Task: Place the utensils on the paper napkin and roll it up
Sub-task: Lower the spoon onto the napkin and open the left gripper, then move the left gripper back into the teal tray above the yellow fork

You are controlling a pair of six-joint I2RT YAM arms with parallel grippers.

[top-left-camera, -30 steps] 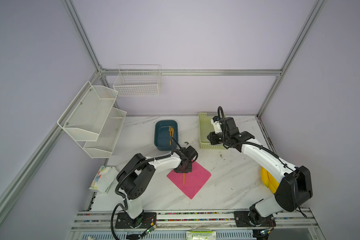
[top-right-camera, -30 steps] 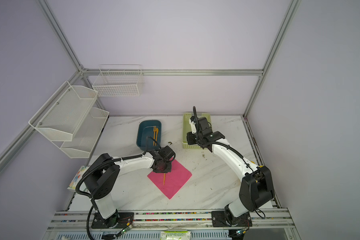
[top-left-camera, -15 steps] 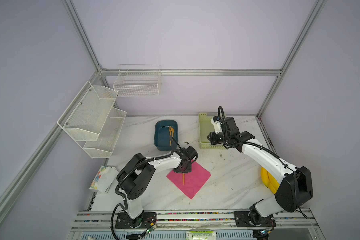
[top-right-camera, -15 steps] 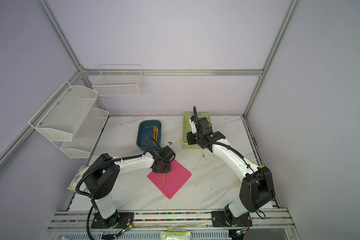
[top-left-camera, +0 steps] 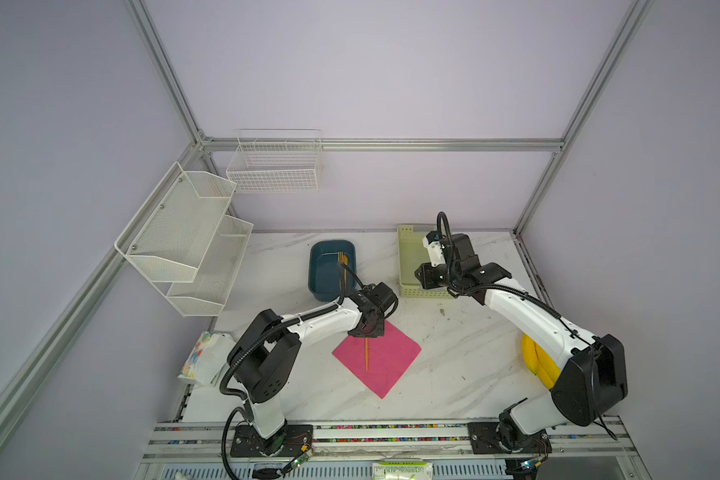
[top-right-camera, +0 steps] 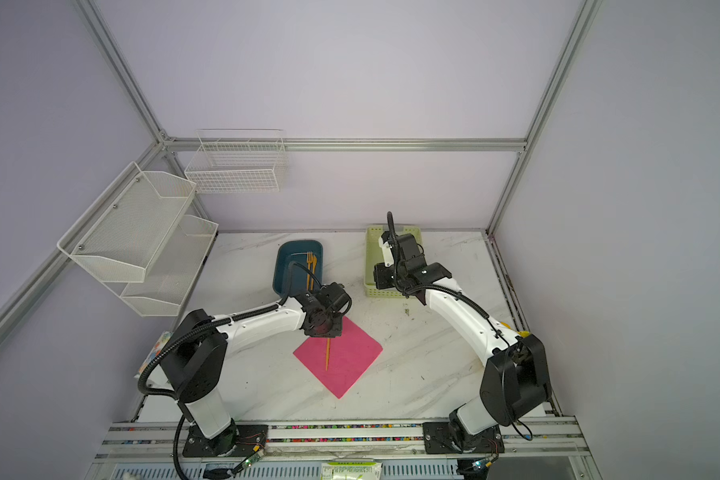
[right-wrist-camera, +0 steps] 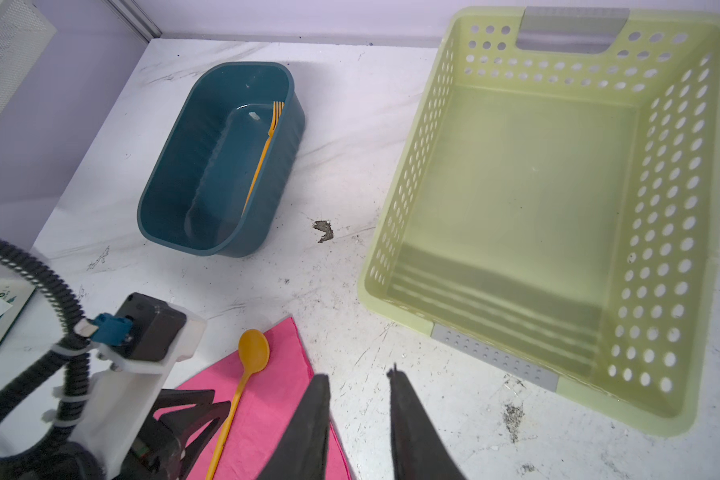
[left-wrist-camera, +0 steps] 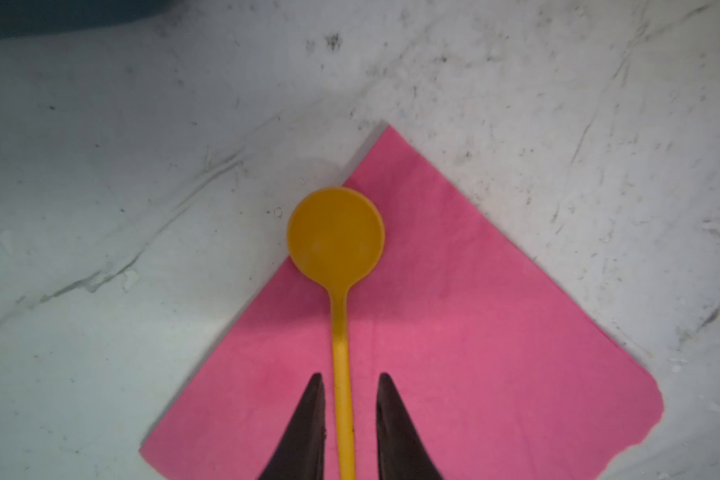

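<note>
The pink paper napkin (top-left-camera: 385, 357) lies flat as a diamond on the marble table. An orange spoon (left-wrist-camera: 336, 232) rests on it, its round bowl partly over the napkin's edge near one corner. My left gripper (left-wrist-camera: 350, 376) is low over the napkin, open, its fingers either side of the spoon's handle with a gap on both sides. An orange fork (right-wrist-camera: 267, 137) lies in the teal tub (right-wrist-camera: 175, 137), with another slim orange piece (top-right-camera: 314, 268) beside it. My right gripper (right-wrist-camera: 357, 374) hovers open and empty by the green basket, above bare table next to the napkin's corner.
A pale green perforated basket (right-wrist-camera: 408, 166) with nothing in it stands at the back right. Yellow bananas (top-left-camera: 537, 361) lie under the right arm's elbow. A white floral packet (top-left-camera: 202, 357) sits at the left edge. White wire shelves (top-left-camera: 184, 241) hang on the left wall.
The left gripper's fingers have parted slightly off the spoon's handle, leaving the spoon lying on the napkin. The left gripper has risen a little; the right arm has barely shifted.
</note>
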